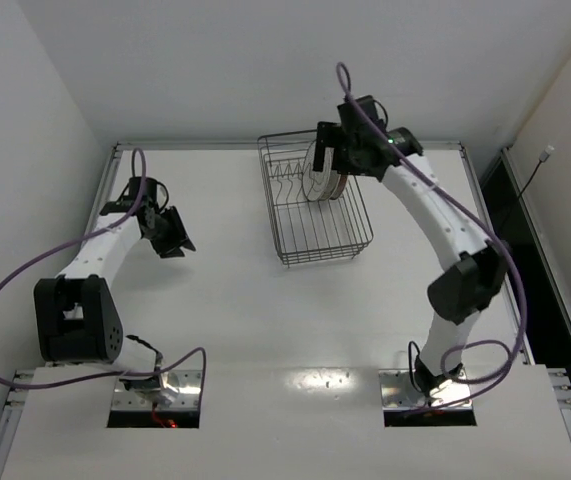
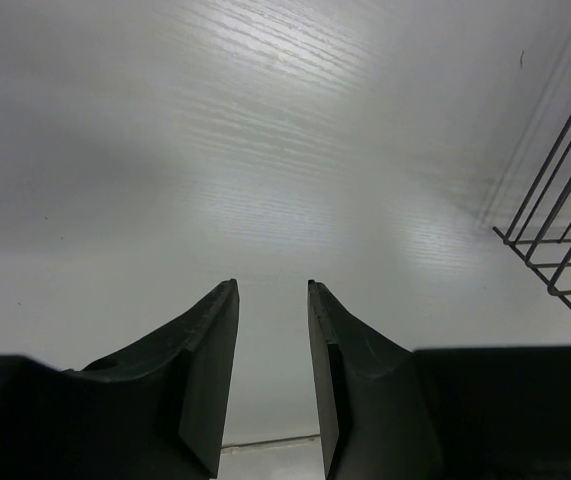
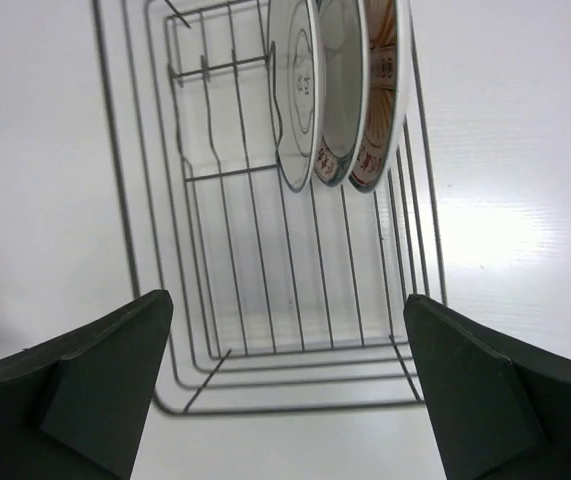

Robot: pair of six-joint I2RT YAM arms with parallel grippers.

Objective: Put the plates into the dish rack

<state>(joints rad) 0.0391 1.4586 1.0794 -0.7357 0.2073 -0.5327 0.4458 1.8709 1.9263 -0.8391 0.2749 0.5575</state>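
The dark wire dish rack stands at the table's far middle. Three plates stand upright on edge, side by side, in its far end. In the right wrist view they are the white plate with a thin dark ring, the teal-rimmed plate and the orange-brown patterned plate. My right gripper is wide open and empty above the rack, over the near side of the plates. My left gripper is open and empty over bare table, left of the rack.
A corner of the rack shows at the right edge of the left wrist view. White walls close the table at the left and back. A dark gap runs along the table's right edge.
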